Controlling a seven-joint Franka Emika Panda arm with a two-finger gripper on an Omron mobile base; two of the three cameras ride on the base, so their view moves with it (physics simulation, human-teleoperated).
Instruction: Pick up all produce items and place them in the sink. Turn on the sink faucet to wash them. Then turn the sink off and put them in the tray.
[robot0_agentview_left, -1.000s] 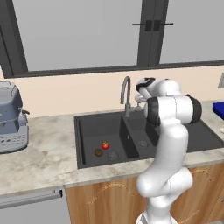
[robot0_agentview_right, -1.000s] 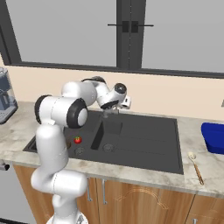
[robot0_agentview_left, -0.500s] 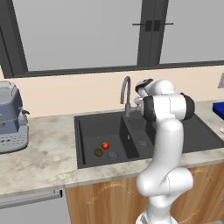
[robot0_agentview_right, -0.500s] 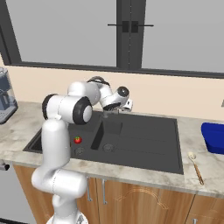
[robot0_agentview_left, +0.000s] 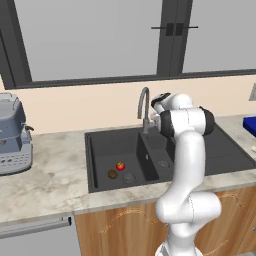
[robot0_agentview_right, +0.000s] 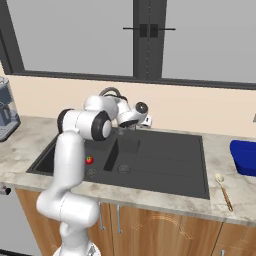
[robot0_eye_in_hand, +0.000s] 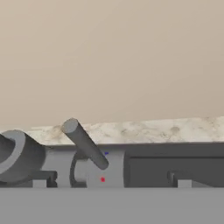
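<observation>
Two produce items lie in the left basin of the black sink (robot0_agentview_left: 200, 167): a red one with a green top (robot0_agentview_left: 120, 166) (robot0_agentview_right: 89, 160) and a dull brown one (robot0_agentview_left: 112, 174). The grey gooseneck sink faucet (robot0_agentview_left: 144, 106) stands at the sink's back rim. My gripper (robot0_agentview_left: 156, 106) (robot0_agentview_right: 143, 120) hovers just right of the faucet, above the back rim, and is open. In the hand view the faucet's lever (robot0_eye_in_hand: 85, 144) slants up between the wide-apart fingertips (robot0_eye_in_hand: 43, 177), with the faucet spout (robot0_eye_in_hand: 17, 155) to its left. No water is running.
A blue tray (robot0_agentview_right: 245, 157) (robot0_agentview_left: 250, 125) sits on the counter right of the sink, with a wooden spoon (robot0_agentview_right: 222, 185) in front of it. A coffee machine (robot0_agentview_left: 12, 132) stands at the far left. The beige wall (robot0_eye_in_hand: 113, 57) is close behind the faucet.
The arm's elbow has swung a little toward the faucet and the hand has edged closer to the lever. The jaws stay open. The produce has not moved.
</observation>
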